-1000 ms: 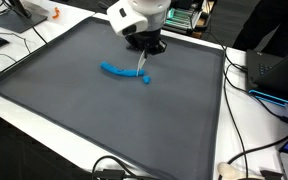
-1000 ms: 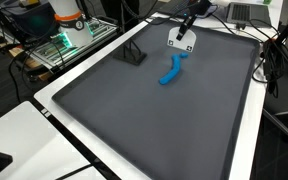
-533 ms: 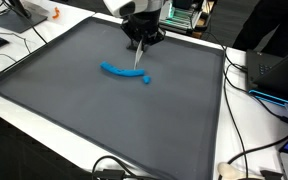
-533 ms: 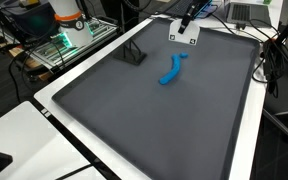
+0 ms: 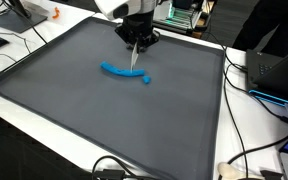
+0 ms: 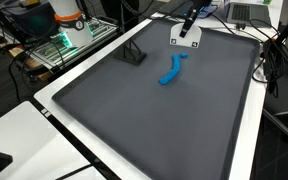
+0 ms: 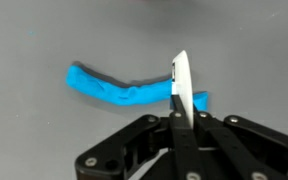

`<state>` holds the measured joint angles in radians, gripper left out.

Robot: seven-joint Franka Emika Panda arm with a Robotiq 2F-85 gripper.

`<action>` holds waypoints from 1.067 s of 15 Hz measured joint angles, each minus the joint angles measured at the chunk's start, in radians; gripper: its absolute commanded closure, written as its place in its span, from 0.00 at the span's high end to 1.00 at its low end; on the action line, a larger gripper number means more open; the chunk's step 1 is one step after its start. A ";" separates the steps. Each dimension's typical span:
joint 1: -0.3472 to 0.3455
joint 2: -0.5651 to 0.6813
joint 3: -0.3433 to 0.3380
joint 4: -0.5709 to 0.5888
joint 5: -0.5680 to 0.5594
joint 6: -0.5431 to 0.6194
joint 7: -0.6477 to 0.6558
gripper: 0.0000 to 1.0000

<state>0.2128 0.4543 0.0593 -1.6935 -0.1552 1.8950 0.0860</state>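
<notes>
1. Your fingers (image 7: 168,124) are closed narrow on a thin white plate (image 7: 180,88). In the wrist view it stands edge-on and sticks out past the tips.
2. In both exterior views the white plate hangs straight below the fingers (image 5: 136,60) (image 6: 187,36). You cannot tell from these pictures whether its lower edge touches anything.
3. The blue strip (image 7: 119,90) lies flat just beyond the fingertips and passes behind the plate. Most of its length runs off to one side of the fingers, and a small separate blue piece shows on the other side.
4. Under the fingers, a dark mat (image 5: 104,120) covers the desk (image 5: 236,122), and the blue strip (image 6: 172,70) rests on it.
</notes>
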 measured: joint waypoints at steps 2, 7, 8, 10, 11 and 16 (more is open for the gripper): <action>-0.004 0.011 0.000 -0.009 0.000 0.025 -0.011 0.01; -0.007 0.046 0.000 -0.017 0.000 0.055 -0.016 0.01; -0.007 0.052 0.000 -0.017 0.000 0.058 -0.017 0.01; -0.007 0.062 0.000 -0.018 0.000 0.065 -0.020 0.01; -0.007 0.066 0.000 -0.019 0.000 0.074 -0.025 0.01; -0.007 0.078 0.000 -0.023 0.000 0.095 -0.035 0.01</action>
<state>0.2062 0.5322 0.0590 -1.7167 -0.1553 1.9898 0.0506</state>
